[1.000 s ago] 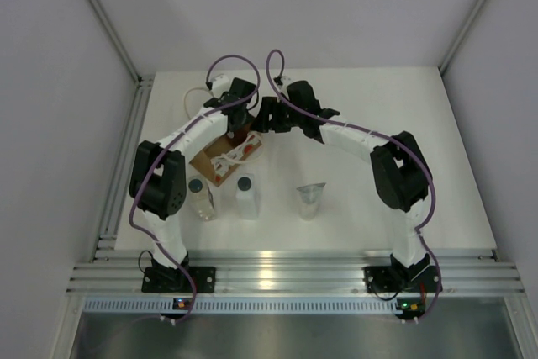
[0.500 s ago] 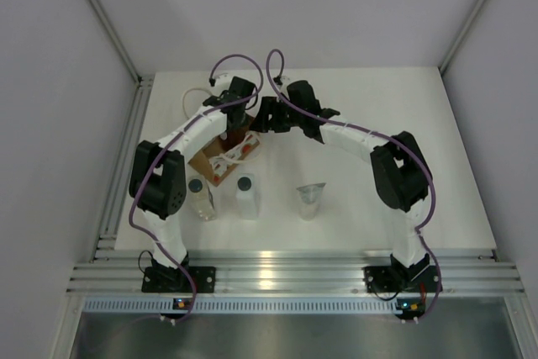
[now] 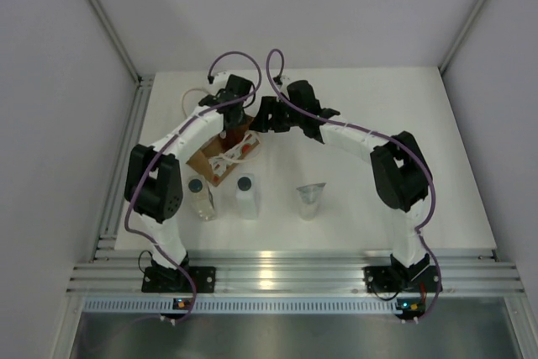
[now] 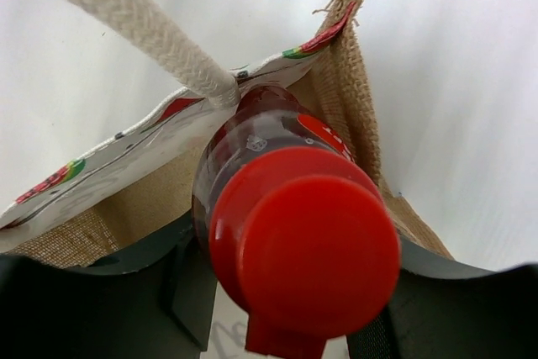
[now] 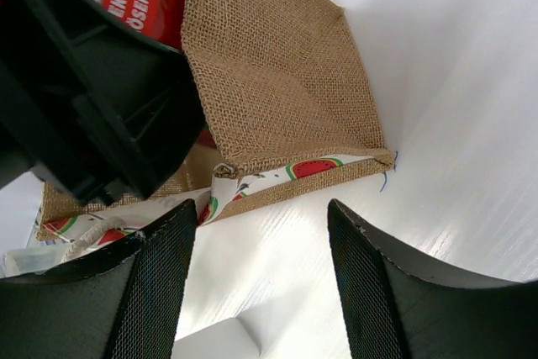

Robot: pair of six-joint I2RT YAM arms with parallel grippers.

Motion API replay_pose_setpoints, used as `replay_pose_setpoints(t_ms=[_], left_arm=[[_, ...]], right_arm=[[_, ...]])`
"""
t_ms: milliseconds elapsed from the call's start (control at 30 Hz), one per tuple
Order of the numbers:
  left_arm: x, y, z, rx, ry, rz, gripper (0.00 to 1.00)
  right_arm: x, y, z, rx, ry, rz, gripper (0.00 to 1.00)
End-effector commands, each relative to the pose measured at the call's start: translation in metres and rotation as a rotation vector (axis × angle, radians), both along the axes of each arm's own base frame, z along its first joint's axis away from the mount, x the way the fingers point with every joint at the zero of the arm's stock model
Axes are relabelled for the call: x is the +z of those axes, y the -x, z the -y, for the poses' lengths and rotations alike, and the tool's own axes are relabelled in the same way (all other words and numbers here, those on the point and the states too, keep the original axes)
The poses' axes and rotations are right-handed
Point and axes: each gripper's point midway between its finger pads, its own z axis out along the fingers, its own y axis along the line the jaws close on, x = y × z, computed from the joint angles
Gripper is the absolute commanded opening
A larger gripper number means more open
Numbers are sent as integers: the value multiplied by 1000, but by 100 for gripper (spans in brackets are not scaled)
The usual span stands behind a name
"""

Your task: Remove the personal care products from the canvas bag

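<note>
Count: one bag (image 3: 220, 157), three bottles, one pouch (image 3: 310, 200).
Left hand (image 3: 230, 122): clamped on red bottle (image 4: 286, 208) inside bag, worktop's (image 3: 378, 107) far left.
Right hand (image 5: 262, 208): fingers apart, beside bag.
Near edge: clear bottle (image 3: 199, 197), white bottle (image 3: 245, 195), pouch.

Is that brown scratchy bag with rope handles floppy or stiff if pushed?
Probably floppy: the tan woven bag creases and folds. It looks thin, so likely light; a push may slide or crumple it on the white table.
</note>
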Motion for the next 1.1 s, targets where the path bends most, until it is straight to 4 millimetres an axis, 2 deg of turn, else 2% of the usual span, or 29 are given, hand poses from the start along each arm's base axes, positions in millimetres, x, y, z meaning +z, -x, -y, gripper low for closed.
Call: replay_pose_setpoints(t_ms=[0, 167, 467, 667, 867, 933, 1067], left_arm=[[88, -16, 0, 5, 81, 239, 0], [117, -9, 0, -23, 102, 289, 0], [136, 6, 8, -111, 146, 302, 0], [162, 22, 7, -144, 176, 348, 0], [187, 36, 4, -174, 194, 386, 0], [195, 39, 4, -185, 195, 398, 0], [215, 50, 6, -227, 214, 427, 0]], right_arm=[[40, -11, 3, -5, -70, 91, 62], [40, -12, 3, -8, -73, 89, 62], [50, -11, 1, -1, -94, 94, 63], [58, -8, 3, 14, -108, 98, 67], [65, -5, 4, 26, -126, 93, 80], [67, -3, 3, 33, -131, 93, 97], [77, -2, 6, 30, -140, 107, 99]])
